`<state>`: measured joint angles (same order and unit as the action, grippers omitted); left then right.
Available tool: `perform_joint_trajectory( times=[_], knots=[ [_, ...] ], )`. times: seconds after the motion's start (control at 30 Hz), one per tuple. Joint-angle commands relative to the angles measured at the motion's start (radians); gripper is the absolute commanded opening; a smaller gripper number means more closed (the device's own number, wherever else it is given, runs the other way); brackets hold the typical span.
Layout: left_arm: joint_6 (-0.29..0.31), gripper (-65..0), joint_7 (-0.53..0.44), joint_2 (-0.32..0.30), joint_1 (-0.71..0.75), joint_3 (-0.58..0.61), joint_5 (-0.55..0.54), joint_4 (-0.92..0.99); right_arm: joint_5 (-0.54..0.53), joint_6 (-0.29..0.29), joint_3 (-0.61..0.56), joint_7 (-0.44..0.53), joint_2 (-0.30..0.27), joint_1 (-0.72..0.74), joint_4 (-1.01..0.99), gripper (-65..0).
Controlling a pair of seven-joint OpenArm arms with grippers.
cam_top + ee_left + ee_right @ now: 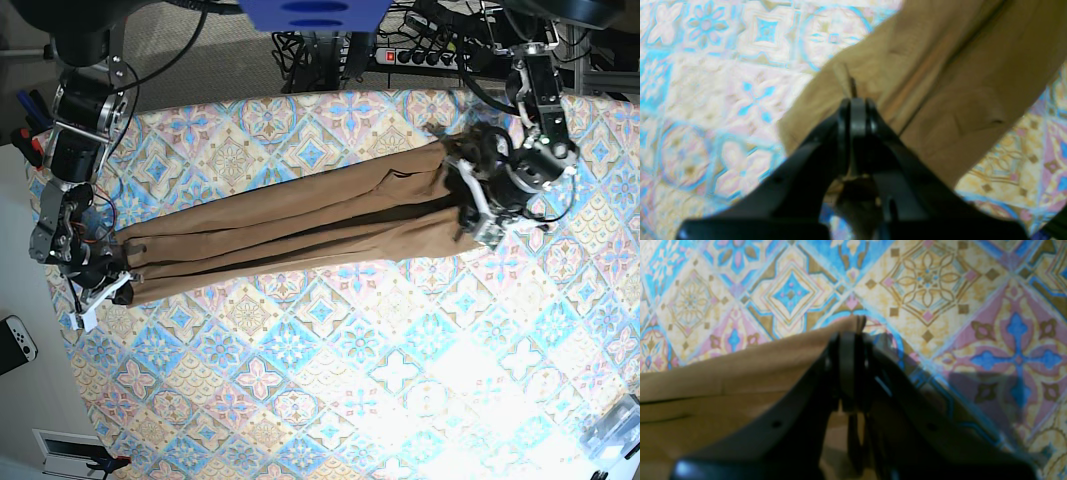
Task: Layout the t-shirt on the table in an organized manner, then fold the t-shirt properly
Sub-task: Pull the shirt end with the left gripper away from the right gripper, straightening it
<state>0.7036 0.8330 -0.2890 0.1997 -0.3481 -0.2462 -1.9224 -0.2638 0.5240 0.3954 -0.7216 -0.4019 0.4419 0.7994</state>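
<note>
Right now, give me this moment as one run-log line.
left gripper: shut on t-shirt end | right gripper: shut on opposite end | t-shirt: stretched between arms in a long band over table | fold: not done

T-shirt [300, 225] lies stretched in a long band across the counter [330, 380], each end at a gripper.

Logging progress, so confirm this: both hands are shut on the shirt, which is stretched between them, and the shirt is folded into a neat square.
Wrong on the last part. The left hand and right hand are shut on the shirt, stretched between them, but it is bunched into a long band across the table, not a square. The base view shows this.
</note>
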Motion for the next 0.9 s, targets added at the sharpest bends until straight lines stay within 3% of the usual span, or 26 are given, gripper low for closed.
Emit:
perform_joint_trajectory(
  times=[0.0, 0.2, 0.47, 0.87],
  knots=[
    [-0.005, -65.0, -0.016, -0.013, -0.007, -0.019, -0.034, -0.028, -0.016, 0.002, 0.006, 0.024, -0.022, 0.030, 0.018, -65.0],
    [-0.005, -65.0, 0.081, -0.046, -0.013, -0.030, -0.078, -0.036, -0.016, 0.003, -0.002, 0.023, -0.022, 0.028, 0.111, -65.0],
    [-0.005, -65.0, 0.087, -0.045, -0.006, -0.026, -0.078, -0.039, -0.016, 0.003, 0.006, -0.072, -0.022, -0.050, 0.321, -65.0],
    [-0.005, -65.0, 0.088, -0.049, 0.068, -0.004, -0.072, -0.039, -0.016, 0.003, 0.006, -0.068, -0.018, -0.163, 0.343, -65.0]
  ],
)
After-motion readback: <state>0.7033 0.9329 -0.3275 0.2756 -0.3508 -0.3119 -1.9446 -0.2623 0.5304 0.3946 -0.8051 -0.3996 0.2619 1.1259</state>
